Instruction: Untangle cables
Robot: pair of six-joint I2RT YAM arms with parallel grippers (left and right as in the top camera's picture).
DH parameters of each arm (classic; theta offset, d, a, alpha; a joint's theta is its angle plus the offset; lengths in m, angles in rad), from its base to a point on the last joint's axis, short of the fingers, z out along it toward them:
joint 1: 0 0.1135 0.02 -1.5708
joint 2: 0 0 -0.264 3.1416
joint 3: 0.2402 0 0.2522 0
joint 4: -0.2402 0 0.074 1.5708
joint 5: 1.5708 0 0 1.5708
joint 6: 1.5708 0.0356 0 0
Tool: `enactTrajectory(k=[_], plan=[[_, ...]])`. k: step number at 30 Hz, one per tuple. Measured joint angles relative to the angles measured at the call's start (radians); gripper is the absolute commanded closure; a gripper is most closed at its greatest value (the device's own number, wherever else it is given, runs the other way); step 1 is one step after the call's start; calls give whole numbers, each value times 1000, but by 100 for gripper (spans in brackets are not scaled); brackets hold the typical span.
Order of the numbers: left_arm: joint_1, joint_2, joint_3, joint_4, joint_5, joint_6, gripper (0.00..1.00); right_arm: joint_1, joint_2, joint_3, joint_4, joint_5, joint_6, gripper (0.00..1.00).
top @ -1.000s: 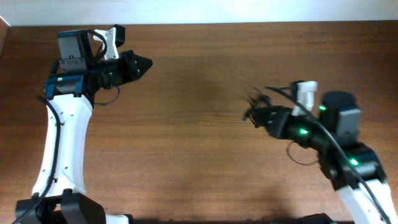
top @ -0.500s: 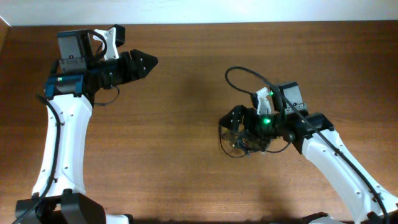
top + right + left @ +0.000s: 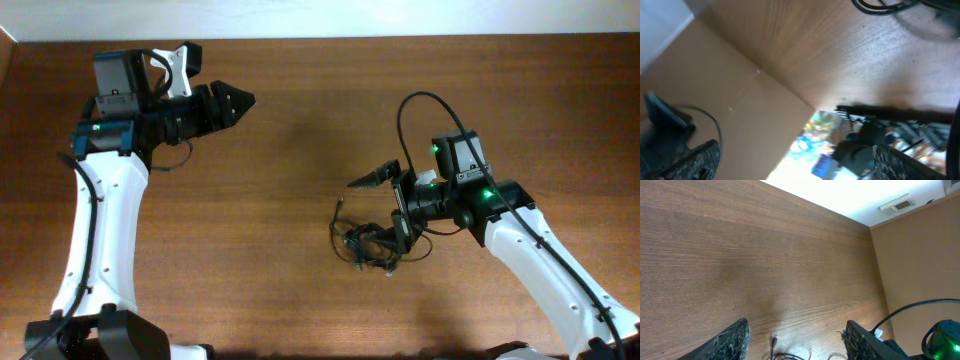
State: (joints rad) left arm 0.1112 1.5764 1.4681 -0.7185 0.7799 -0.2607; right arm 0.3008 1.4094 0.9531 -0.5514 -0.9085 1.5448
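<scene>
table [image 3: 300,130]: brown wood, grain running side to side
wall [image 3: 920,255]: tan, right past the table edge (left wrist view)
vent [image 3: 896,203]: small, pale, up on the white bit

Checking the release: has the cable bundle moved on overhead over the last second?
Yes. The cables went down-frame, away from the table's far edge, and slightly image-left. They now are above the table by the open right pincer.

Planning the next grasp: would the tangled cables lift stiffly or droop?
Probably droop: the cables form loose, irregular loops above the table. Likely light, since each strand is very thin. One pulled strand may drag the whole clump, as the loops look interlocked.
</scene>
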Motion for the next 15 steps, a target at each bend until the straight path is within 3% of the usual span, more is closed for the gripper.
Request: enactTrajectory(k=[3,6,15], plan=[[0,0,0,0,0,0,39,0,0,-2,57,-2,148,2],[0,0,0,0,-1,0,39,0,3,-2,233,-9,256,2],[0,0,0,-19,-3,0,40,-13,4,-2,374,39,492,2]])
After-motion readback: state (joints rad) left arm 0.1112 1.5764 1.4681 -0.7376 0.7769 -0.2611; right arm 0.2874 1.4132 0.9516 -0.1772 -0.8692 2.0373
